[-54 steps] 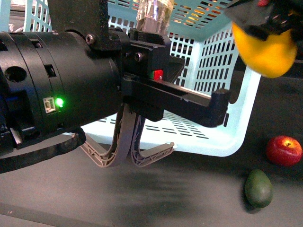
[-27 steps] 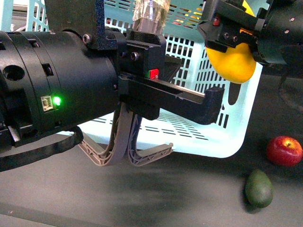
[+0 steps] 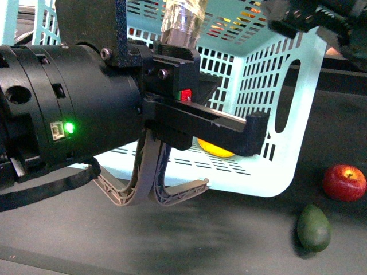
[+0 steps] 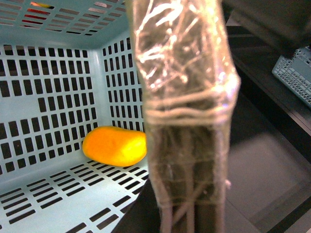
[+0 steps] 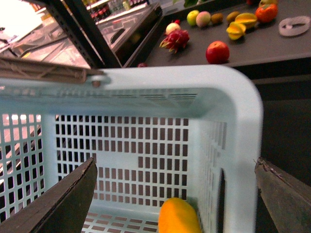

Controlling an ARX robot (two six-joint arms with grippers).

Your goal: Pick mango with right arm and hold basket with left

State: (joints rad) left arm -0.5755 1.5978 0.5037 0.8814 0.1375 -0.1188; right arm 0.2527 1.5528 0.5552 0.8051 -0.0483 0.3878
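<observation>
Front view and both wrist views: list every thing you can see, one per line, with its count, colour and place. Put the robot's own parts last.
mango: one, yellow-orange, lying on the basket floor near a corner
basket: two, light blue with slotted walls, one held above the table by the left gripper, one at the far right edge of the left wrist view
apple: one, red, on the table right of the basket
avocado: one, dark green, on the table in front of the apple
distant fruit: several, mixed colours, on a dark counter beyond the basket
table: one, dark grey
left gripper: one, black, tan fingers at the basket's near edge; holding the basket
right gripper: one, dark, open and empty above the basket
</observation>
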